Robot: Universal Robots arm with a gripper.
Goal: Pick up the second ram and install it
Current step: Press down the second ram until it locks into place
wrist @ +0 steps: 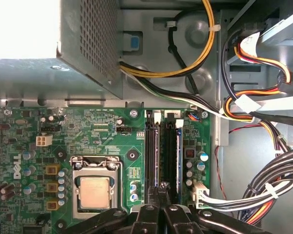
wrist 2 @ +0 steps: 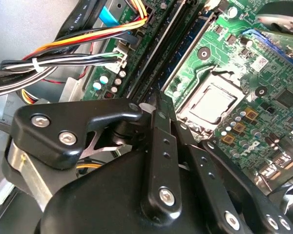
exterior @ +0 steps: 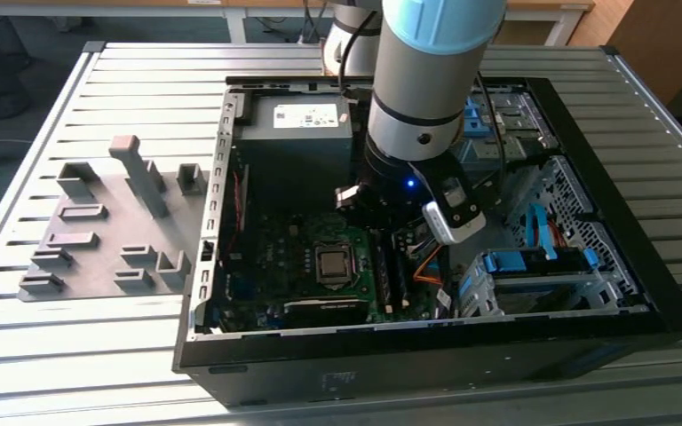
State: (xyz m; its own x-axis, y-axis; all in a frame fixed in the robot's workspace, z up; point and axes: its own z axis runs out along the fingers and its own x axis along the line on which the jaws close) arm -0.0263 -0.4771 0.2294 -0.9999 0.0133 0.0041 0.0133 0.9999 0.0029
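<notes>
My gripper (exterior: 373,211) hangs inside the open computer case (exterior: 258,342), low over the green motherboard (wrist: 102,134). Its black fingers (wrist 2: 158,141) stand pressed together, and no board shows between them. The gripper's tip (wrist: 159,194) lies over the near end of the long memory slots (wrist: 152,151), beside the processor socket (wrist: 94,191). A thin blue-green strip (wrist: 178,151) stands edge-on in the outer slot and looks like a seated ram. I cannot tell whether it is the second ram. The same slots (wrist 2: 151,58) run away from the gripper (wrist 2: 158,100) in the second wrist view.
A grey fixture with upright blocks (exterior: 110,226) lies on the slatted table at the exterior view's left, with no board in it. Bundled cables (wrist: 263,192) crowd the slots' outer side. The power supply (exterior: 299,120) and a blue-tabbed drive cage (exterior: 536,266) fill the case's other corners.
</notes>
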